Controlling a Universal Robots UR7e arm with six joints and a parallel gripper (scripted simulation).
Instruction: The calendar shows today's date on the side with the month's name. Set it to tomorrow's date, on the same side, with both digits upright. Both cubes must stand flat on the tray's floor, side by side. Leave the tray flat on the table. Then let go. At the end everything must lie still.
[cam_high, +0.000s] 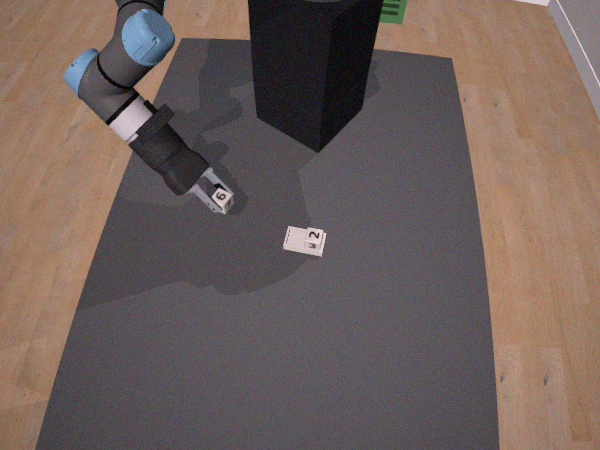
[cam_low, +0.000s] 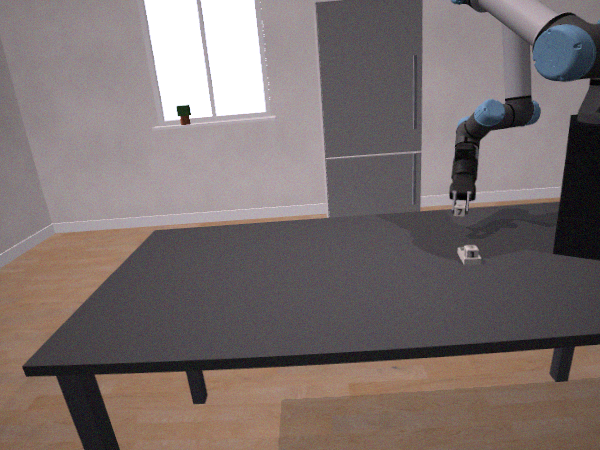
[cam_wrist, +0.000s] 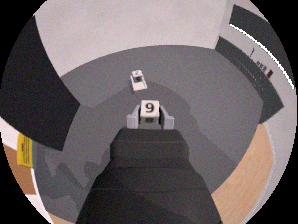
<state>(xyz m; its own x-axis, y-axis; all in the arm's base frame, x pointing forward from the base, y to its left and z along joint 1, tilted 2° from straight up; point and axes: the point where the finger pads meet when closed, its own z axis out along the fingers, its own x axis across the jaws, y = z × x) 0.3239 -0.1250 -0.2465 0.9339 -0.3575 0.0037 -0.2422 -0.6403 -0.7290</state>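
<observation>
Evidently the gripper (cam_high: 223, 199) (cam_low: 460, 204) (cam_wrist: 149, 111) is clamping the cube (cam_high: 222, 198) (cam_low: 459, 210) (cam_wrist: 149, 110) by opposite sides, probably light, stiff, slippery if pinched off-centre.

Grey arm (cam_high: 112, 70) (cam_low: 517, 65) (blue joint caps (cam_high: 147, 37) (cam_low: 564, 52)), black wrist (cam_high: 167, 155) (cam_low: 465, 167) (cam_wrist: 149, 165)

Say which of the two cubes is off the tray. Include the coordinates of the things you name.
The cube (cam_high: 222, 197) (cam_low: 459, 211) (cam_wrist: 149, 109) between the gripper's (cam_high: 226, 199) (cam_low: 460, 210) (cam_wrist: 150, 120) fingers; the other cube (cam_high: 314, 236) (cam_low: 471, 251) (cam_wrist: 138, 76), with a 2 on top, sits in the tray (cam_high: 296, 239) (cam_low: 462, 255) (cam_wrist: 139, 87).
</observation>
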